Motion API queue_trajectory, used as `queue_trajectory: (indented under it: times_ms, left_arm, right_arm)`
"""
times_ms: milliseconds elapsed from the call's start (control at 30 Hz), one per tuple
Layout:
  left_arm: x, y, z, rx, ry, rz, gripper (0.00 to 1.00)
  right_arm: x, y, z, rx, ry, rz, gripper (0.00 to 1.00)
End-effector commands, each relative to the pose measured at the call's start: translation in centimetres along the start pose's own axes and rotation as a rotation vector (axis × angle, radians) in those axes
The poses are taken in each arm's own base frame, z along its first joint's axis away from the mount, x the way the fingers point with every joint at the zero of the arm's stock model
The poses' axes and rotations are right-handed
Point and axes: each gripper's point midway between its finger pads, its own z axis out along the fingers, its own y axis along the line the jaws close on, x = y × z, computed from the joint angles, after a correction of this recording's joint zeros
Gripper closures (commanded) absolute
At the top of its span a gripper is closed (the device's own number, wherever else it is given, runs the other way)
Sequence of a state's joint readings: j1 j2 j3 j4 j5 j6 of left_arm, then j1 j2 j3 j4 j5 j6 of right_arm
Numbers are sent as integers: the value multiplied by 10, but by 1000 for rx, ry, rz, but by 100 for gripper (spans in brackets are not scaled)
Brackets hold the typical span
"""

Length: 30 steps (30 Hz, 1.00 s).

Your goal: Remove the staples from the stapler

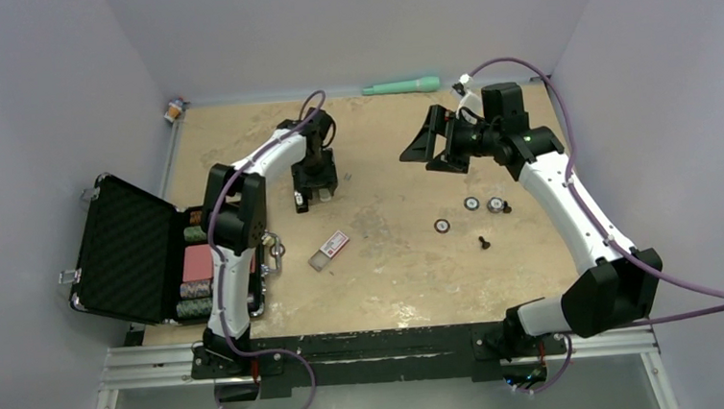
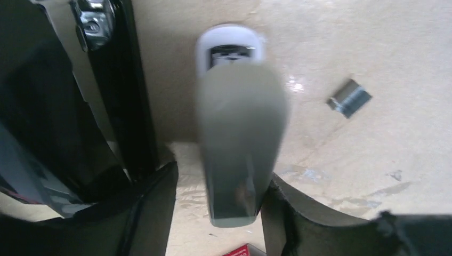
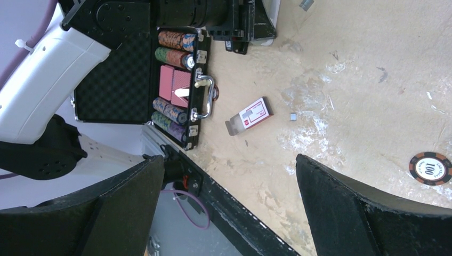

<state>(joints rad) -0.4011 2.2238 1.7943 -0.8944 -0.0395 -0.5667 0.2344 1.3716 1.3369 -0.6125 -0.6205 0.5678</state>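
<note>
The stapler (image 1: 300,201) lies on the table under my left gripper (image 1: 316,184). In the left wrist view it is a dark bar (image 2: 240,133) with a white end, running between my fingers. My left gripper (image 2: 221,173) straddles it. The right finger (image 2: 298,213) touches it, and the left finger (image 2: 144,213) stands apart with table showing between. A short silvery strip of staples (image 2: 349,98) lies loose on the table beside it (image 1: 347,177). My right gripper (image 1: 431,147) is open, empty and raised over the far right, with its fingers wide apart in its own view (image 3: 229,160).
An open black case of poker chips (image 1: 140,249) sits at the left edge. A clear box with a red-and-white label (image 1: 330,250) lies mid-table. Three loose chips (image 1: 472,203) and two small black pieces (image 1: 484,242) lie to the right. A pale green case (image 1: 401,85) is at the back wall.
</note>
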Motion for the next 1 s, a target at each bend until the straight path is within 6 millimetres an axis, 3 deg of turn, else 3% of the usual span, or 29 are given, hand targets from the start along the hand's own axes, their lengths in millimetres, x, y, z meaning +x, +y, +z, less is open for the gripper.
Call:
queue_trajectory:
  times_ms: [0,133,433,567,700,800,967]
  left_arm:
    - [-2,23,-12,-62,-19,-41,35]
    - [-10,18,-34,-18,-78,-39,27]
    - [-23,1,-96,101,-184,-38,26]
    - [-20,-6,-125,151,-215,-7,27]
    - [-1,-11,-140,168,-221,76,28]
    - [26,-14,-143,173,-211,176,25]
    - [75,-4,-133,161,-180,275,19]
  right_arm:
    - [-9,19,-14,-49,-51,-46,2]
    - [-8,21,-16,-61,-59,-48,2]
    - [-3,18,-20,-51,-80,-61,2]
    - [2,16,-22,-48,-81,-64,2]
    - [5,12,-24,-38,-90,-70,2]
    - [9,10,-26,-33,-90,-76,2]
    - [16,9,-28,-41,-88,-79,2]
